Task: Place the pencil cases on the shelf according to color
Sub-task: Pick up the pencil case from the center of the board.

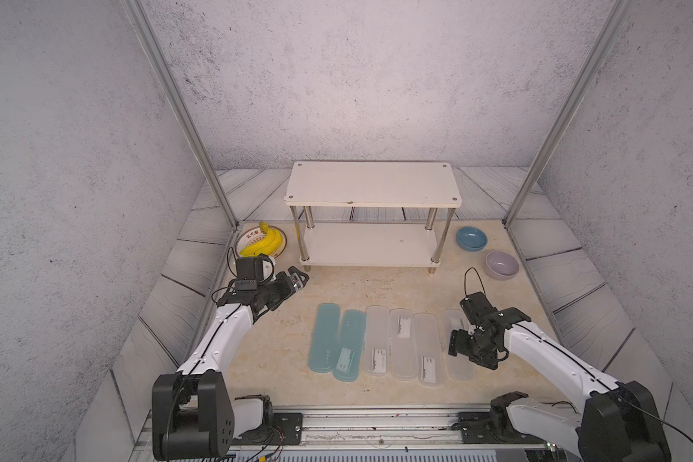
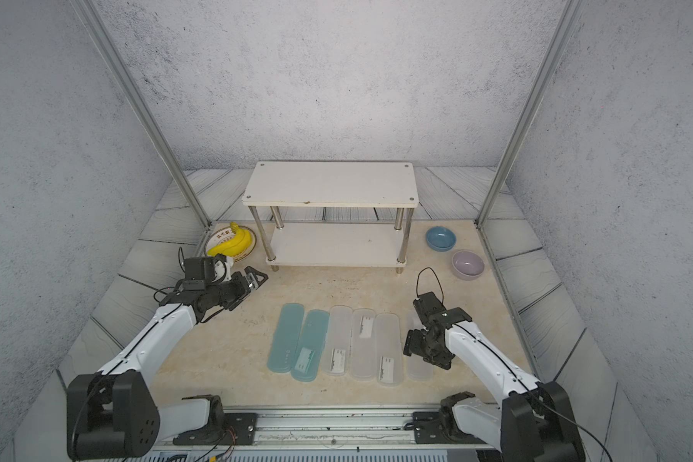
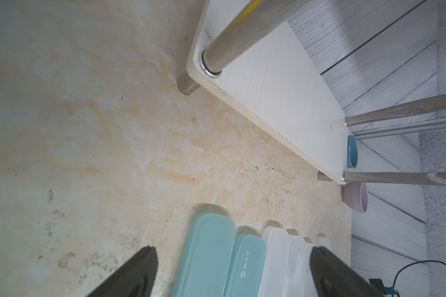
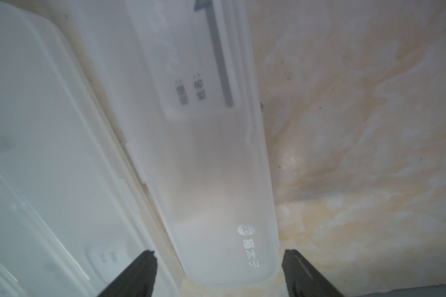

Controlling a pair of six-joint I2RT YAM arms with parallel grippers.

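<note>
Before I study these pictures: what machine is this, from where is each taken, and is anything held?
A robot with two white arms, each ending in a two-fingered gripper. Two pictures look down on the whole table; two come from cameras on the wrists. On the table lie two teal pencil cases and four frosted white ones in a row, before a two-tier shelf. Bananas on a plate and two bowls stand aside. Nothing is held: the left gripper is open near the shelf, the right gripper is open astride the end white case.
</note>
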